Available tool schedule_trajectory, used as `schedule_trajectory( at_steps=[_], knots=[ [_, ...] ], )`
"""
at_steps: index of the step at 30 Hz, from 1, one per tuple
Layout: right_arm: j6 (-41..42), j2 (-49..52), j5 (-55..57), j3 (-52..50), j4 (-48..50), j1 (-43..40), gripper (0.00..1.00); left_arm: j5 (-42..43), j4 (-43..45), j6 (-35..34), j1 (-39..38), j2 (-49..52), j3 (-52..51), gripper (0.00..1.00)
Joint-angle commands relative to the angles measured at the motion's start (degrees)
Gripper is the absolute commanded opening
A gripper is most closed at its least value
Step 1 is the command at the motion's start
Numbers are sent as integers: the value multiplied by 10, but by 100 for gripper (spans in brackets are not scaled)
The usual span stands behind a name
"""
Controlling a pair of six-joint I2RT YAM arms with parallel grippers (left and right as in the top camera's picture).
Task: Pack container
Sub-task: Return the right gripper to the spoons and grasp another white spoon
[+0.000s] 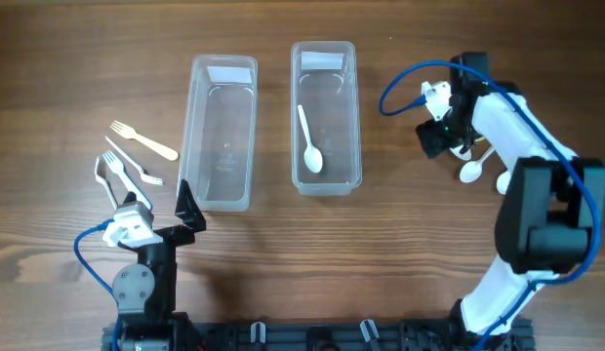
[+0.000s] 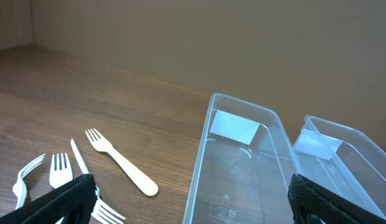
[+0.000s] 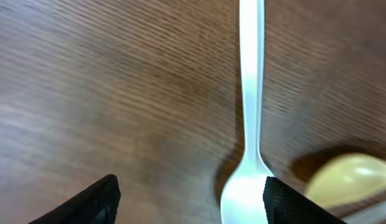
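Observation:
Two clear containers stand side by side. The left container [image 1: 197,117] is empty. The right container [image 1: 353,117] holds one white spoon [image 1: 310,141]. My left gripper [image 1: 156,210] is open and empty at the near end of the left container [image 2: 243,112], beside the forks. My right gripper [image 1: 441,136] is open and low over the table to the right. A white spoon [image 3: 250,124] lies between its jaws [image 3: 193,202], close to the right finger. A cream spoon bowl [image 3: 348,180] lies beside it. Both spoons show in the overhead view [image 1: 470,171].
A cream fork [image 1: 143,141] and white forks [image 1: 127,168] lie left of the containers. They also show in the left wrist view, the cream fork [image 2: 121,163] and the white forks [image 2: 59,171]. The right container [image 2: 342,140] is at that view's right edge.

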Motion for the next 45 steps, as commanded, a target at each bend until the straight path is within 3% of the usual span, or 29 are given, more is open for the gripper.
schedule_trajectory(
  at_steps=[1, 4, 13, 16, 21, 27, 30, 35, 39, 41, 42, 45],
  knots=[
    [-10, 22, 7, 6, 11, -19, 76, -3, 1, 11, -4, -4, -3, 100],
    [-9, 23, -2, 6, 28, -41, 80, -3, 1, 11, -4, -4, -3, 100],
    [-11, 23, -90, 6, 41, -57, 76, -3, 1, 11, -4, -4, -3, 100],
    [-11, 23, -94, 6, 41, -57, 66, -3, 1, 11, -4, -4, -3, 100],
    [-9, 23, -122, 5, 39, -57, 34, -3, 1, 11, -4, -4, -3, 100],
    [-9, 23, -122, 5, 28, -57, 29, -3, 0, 11, -4, -4, -3, 100],
    [-9, 23, -121, -4, 32, -57, 40, -3, 1, 11, -4, -4, -3, 100],
    [-6, 24, -122, -33, 61, -57, 39, -3, 0, 11, -4, -4, -3, 100],
    [21, 24, -122, -36, 66, -57, 28, -3, 0, 11, -4, -4, -3, 100],
    [37, 24, -122, -36, 66, -57, 8, -3, 0, 11, -4, -4, -3, 100],
    [41, 24, -122, -34, 63, -57, 4, -3, 1, 11, -4, -4, -3, 100],
    [67, 21, -121, -16, 43, -57, 4, -3, 0, 11, -4, -4, -3, 100]
  ],
)
